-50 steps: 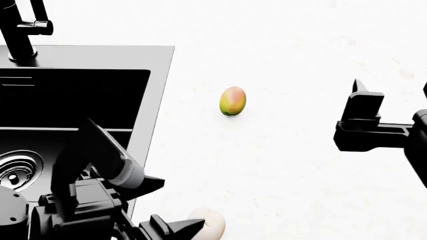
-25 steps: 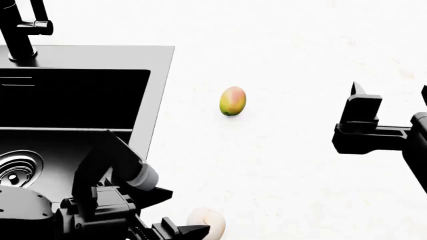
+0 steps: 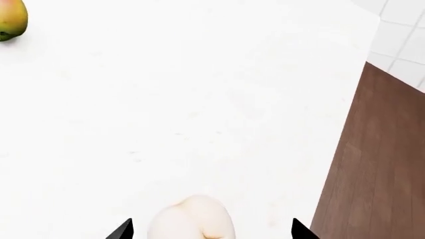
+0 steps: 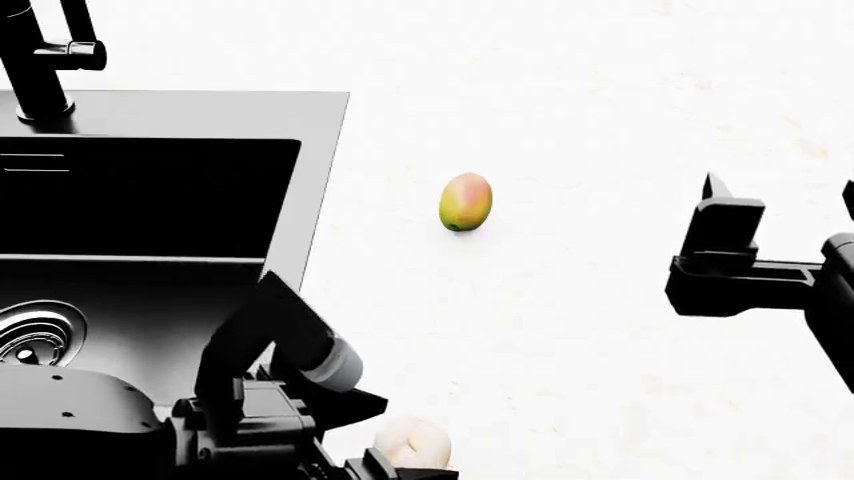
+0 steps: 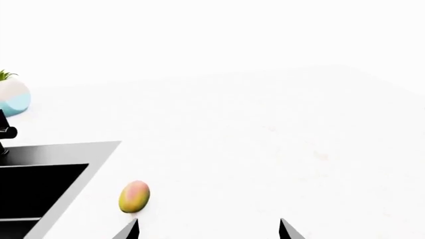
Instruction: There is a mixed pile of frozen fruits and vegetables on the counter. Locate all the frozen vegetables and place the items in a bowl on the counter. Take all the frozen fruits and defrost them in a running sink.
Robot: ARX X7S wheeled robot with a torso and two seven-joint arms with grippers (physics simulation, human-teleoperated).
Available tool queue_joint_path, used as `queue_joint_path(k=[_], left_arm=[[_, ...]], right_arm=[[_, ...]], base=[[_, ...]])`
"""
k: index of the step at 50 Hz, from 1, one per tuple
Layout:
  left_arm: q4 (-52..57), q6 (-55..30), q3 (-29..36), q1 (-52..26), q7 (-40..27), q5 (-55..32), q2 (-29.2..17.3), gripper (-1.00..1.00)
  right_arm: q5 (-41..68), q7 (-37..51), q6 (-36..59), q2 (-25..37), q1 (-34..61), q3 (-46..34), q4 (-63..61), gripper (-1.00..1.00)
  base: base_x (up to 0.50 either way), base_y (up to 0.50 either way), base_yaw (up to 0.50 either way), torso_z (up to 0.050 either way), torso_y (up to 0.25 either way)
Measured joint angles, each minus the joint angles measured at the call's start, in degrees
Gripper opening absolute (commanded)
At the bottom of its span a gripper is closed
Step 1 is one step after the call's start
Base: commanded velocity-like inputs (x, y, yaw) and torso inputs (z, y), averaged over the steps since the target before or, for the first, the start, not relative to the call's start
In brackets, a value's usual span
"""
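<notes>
The mango (image 4: 465, 202) lies on the white counter (image 4: 574, 330), well apart from both arms and a little to the right of the sink (image 4: 147, 200). It lies with its red blush toward the upper end and its green-yellow part below. The sink has a dark basin, a round chrome drain (image 4: 27, 338) near its lower left, and a black tap (image 4: 38, 55) behind its rim.

The pale round fruit (image 4: 411, 442) sits on the counter near the front edge, just right of the sink's corner. The left gripper (image 3: 209, 230) is right at it: in the left wrist view the two black fingertips (image 3: 123, 230) stand wide apart on either side of the fruit, not touching it as far as the cropped view lets one judge. Beyond the counter's edge in that view is a brown wooden floor (image 3: 378, 164).

The right gripper (image 5: 206, 229) hovers over bare counter at the right side, holding nothing, its tips spread wide. In its wrist view the mango shows just beside the left tip, and a small white and light blue pot (image 5: 13, 97) with a green plant stands far off behind the sink.
</notes>
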Motion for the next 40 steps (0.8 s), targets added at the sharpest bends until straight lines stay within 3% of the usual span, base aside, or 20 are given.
queue_joint_path(k=[21, 22, 30, 40], left_arm=[[-4.0, 0.6, 2.0, 0.4, 2.1, 1.6, 2.4, 1.0], [-4.0, 0.7, 2.0, 0.4, 2.0, 1.6, 2.4, -1.0], [-2.8, 0.7, 1.2, 0.1, 0.4, 1.6, 2.0, -1.0], [1.8, 0.7, -4.5, -2.9, -6.1, -2.5, -2.2, -1.0]], right_arm=[[0.1, 0.0, -0.6, 0.2, -1.4, 0.4, -0.1, 1.0], [0.1, 0.0, -0.6, 0.2, -1.5, 0.4, -0.1, 1.0], [-0.1, -0.2, -0.5, -0.3, -1.2, 0.1, 0.3, 1.0], [-1.7, -1.1, 2.9, -4.1, 4.5, -3.2, 3.6, 1.0]], base=[[0.0, 0.0, 0.0, 0.0, 0.0], [0.0, 0.0, 0.0, 0.0, 0.0], [0.0, 0.0, 0.0, 0.0, 0.0], [0.0, 0.0, 0.0, 0.0, 0.0]])
